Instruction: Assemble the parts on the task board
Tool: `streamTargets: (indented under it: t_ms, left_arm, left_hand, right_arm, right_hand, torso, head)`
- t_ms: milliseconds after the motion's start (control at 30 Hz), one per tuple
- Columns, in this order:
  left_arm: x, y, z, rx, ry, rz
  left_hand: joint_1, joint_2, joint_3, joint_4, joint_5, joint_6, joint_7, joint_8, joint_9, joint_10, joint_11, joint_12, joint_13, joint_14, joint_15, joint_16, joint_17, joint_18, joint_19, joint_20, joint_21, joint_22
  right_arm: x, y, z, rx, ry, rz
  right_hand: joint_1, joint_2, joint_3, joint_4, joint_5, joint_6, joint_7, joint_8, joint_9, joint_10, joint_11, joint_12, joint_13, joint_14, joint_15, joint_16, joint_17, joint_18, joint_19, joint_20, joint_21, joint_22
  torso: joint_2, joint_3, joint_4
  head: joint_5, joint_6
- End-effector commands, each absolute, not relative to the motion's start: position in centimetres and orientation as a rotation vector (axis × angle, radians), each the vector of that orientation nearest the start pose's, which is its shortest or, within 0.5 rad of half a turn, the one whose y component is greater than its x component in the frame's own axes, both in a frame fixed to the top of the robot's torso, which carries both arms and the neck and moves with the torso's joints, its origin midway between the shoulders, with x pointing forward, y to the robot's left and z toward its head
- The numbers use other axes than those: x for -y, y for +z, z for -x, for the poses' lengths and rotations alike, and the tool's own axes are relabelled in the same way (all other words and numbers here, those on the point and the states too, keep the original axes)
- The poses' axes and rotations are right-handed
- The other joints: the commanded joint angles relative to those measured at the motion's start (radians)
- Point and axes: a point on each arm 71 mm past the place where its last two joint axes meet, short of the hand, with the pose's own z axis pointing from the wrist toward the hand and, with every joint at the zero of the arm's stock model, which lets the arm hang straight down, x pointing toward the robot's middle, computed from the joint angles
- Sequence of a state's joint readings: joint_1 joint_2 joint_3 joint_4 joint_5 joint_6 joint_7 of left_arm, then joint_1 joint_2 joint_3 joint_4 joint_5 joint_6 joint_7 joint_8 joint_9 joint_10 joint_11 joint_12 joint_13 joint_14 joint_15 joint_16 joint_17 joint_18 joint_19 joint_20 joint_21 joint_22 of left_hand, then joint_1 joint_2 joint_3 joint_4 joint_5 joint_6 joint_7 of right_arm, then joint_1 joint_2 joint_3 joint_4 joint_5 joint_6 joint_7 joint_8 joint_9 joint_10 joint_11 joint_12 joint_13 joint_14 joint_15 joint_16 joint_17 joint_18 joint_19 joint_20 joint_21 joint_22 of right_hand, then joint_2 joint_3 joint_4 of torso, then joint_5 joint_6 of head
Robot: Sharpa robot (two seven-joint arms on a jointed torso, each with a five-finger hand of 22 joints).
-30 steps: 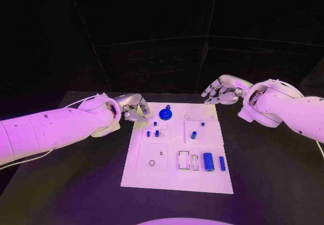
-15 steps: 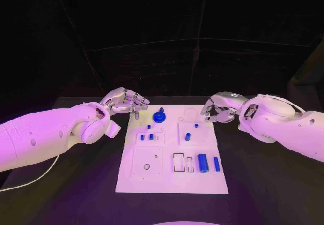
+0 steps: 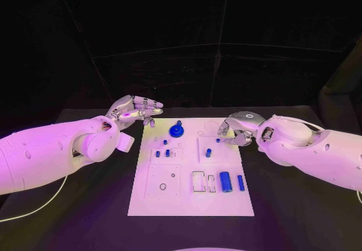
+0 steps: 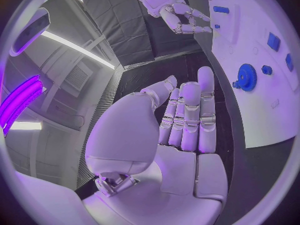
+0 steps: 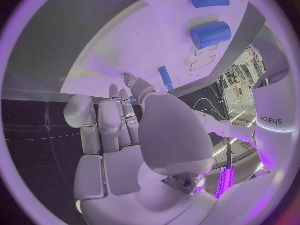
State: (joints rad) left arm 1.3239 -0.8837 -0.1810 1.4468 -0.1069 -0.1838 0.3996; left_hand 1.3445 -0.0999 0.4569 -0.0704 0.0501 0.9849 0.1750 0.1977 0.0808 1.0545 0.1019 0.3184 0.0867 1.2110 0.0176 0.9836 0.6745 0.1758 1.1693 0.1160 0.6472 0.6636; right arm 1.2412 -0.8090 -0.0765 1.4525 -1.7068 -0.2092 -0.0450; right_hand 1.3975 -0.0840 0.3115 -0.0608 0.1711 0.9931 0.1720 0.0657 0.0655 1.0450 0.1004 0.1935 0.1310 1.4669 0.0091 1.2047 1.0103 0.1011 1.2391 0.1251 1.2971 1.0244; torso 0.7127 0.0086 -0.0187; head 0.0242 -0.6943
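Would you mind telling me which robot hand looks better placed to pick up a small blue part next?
Probably the right robot hand: it hangs over the task board's far right edge, close to a small blue peg; the left robot hand is raised off the board.

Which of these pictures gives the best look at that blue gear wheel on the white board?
The left wrist view: the blue gear is large there, its toothed edge plain, lying on the task board. The head view shows the gear small, near the board's far end, teeth unclear. I cannot pick it out in the right wrist view.
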Motion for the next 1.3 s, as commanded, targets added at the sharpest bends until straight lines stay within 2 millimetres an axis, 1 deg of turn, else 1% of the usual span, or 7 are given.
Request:
streamTargets:
  t_ms: [33, 233, 300, 700, 933, 1233, 1300]
  left_arm:
    - [-24.6, -16.7, -50.3, -1.477, -1.543, 0.94]
    - [-24.8, -16.7, -50.3, -1.476, -1.542, 0.942]
    - [-24.8, -16.7, -50.3, -1.477, -1.543, 0.942]
    - [-24.7, -16.7, -50.2, -1.482, -1.546, 0.942]
    - [-24.7, -16.7, -50.2, -1.485, -1.544, 0.944]
    - [-24.8, -16.8, -50.2, -1.488, -1.54, 0.947]
    - [-24.8, -16.8, -50.2, -1.489, -1.54, 0.948]
  left_hand:
    - [-0.006, 0.006, -0.006, -0.002, -0.002, 0.005, 0.002, -0.002, -0.002, 0.006, 0.001, 0.006, -0.001, -0.007, -0.001, -0.006, -0.003, 0.008, -0.009, -0.001, -0.006, -0.002]
    - [-0.004, 0.006, -0.007, -0.004, -0.002, 0.004, 0.003, -0.003, -0.002, 0.004, 0.002, 0.007, -0.001, -0.01, -0.001, -0.01, -0.009, 0.007, -0.01, -0.001, -0.009, -0.004]
    - [-0.004, 0.006, -0.008, -0.004, -0.002, 0.004, 0.004, -0.004, -0.002, 0.003, 0.002, 0.007, -0.001, -0.012, 0.0, -0.013, -0.012, 0.007, -0.01, -0.001, -0.01, -0.004]
    - [-0.003, 0.007, -0.01, -0.005, -0.002, 0.002, 0.005, -0.005, -0.003, 0.001, 0.003, 0.007, -0.002, -0.016, 0.0, -0.018, -0.019, 0.007, -0.011, 0.0, -0.013, -0.006]
    - [-0.003, 0.007, -0.012, -0.007, -0.002, 0.0, 0.007, -0.007, -0.004, -0.002, 0.005, 0.007, -0.002, -0.018, 0.001, -0.02, -0.023, 0.007, -0.012, 0.0, -0.016, -0.008]
    - [-0.002, 0.008, -0.015, -0.008, -0.002, -0.005, 0.009, -0.009, -0.005, -0.007, 0.007, 0.006, -0.003, -0.019, 0.003, -0.022, -0.025, 0.007, -0.012, 0.001, -0.019, -0.011]
    - [-0.002, 0.008, -0.016, -0.009, -0.002, -0.006, 0.01, -0.01, -0.006, -0.008, 0.007, 0.006, -0.004, -0.019, 0.003, -0.022, -0.026, 0.007, -0.012, 0.001, -0.019, -0.011]
  right_arm:
    - [19.3, -18.7, -49.7, -1.652, 0.502, 0.501]
    - [18.7, -19.1, -49.7, -1.666, 0.526, 0.503]
    - [18.5, -19.2, -49.7, -1.671, 0.533, 0.502]
    - [18.0, -19.8, -50.1, -1.702, 0.537, 0.498]
    - [17.8, -20.3, -50.1, -1.748, 0.528, 0.508]
    - [17.7, -20.5, -50.1, -1.758, 0.512, 0.511]
    - [17.7, -20.4, -50.2, -1.743, 0.503, 0.507]
  right_hand:
    - [-0.003, -0.011, 0.012, 0.0, -0.004, -0.007, 0.0, -0.004, 0.0, -0.001, 0.007, -0.007, -0.01, 0.009, 0.01, -0.002, -0.001, 0.006, 0.015, 0.001, 0.011, 0.013]
    - [-0.009, -0.011, 0.03, -0.001, -0.006, -0.004, 0.001, -0.001, 0.001, 0.0, 0.008, -0.013, -0.029, 0.016, 0.011, 0.019, 0.021, -0.002, 0.041, 0.003, 0.035, 0.055]
    - [-0.011, -0.01, 0.037, 0.0, -0.006, -0.002, 0.001, -0.001, 0.002, 0.002, 0.008, -0.014, -0.035, 0.018, 0.011, 0.025, 0.026, -0.004, 0.048, 0.003, 0.042, 0.068]
    - [-0.018, 0.008, 0.083, 0.003, -0.007, 0.023, -0.002, 0.003, 0.004, 0.03, 0.004, -0.019, -0.062, 0.022, 0.008, 0.043, 0.034, -0.014, 0.08, 0.001, 0.077, 0.124]
    - [-0.022, 0.024, 0.116, 0.007, -0.013, 0.055, -0.007, 0.01, 0.007, 0.063, -0.003, -0.023, -0.067, 0.023, 0.003, 0.058, 0.043, -0.019, 0.095, -0.004, 0.094, 0.152]
    - [-0.027, 0.028, 0.138, 0.006, -0.02, 0.084, -0.014, 0.015, 0.01, 0.095, -0.011, -0.031, -0.066, 0.023, -0.002, 0.067, 0.045, -0.021, 0.1, -0.009, 0.103, 0.166]
    - [-0.025, 0.035, 0.146, 0.005, -0.025, 0.095, -0.017, 0.018, 0.011, 0.108, -0.014, -0.03, -0.065, 0.023, -0.005, 0.069, 0.046, -0.021, 0.102, -0.011, 0.106, 0.171]
  torso:
    - [0.0, -0.0009, -0.0009]
    - [0.0, -0.0003, -0.0005]
    - [0.0, -0.0009, 0.0001]
    - [0.001, -0.0003, -0.0004]
    - [0.0, -0.0005, -0.0009]
    - [0.0, -0.0006, -0.001]
    - [0.0, -0.0004, -0.0005]
  head:
    - [0.002, -0.003]
    - [0.003, -0.005]
    - [0.003, -0.005]
    - [0.005, -0.01]
    - [0.007, -0.015]
    - [0.006, -0.019]
    - [0.006, -0.019]
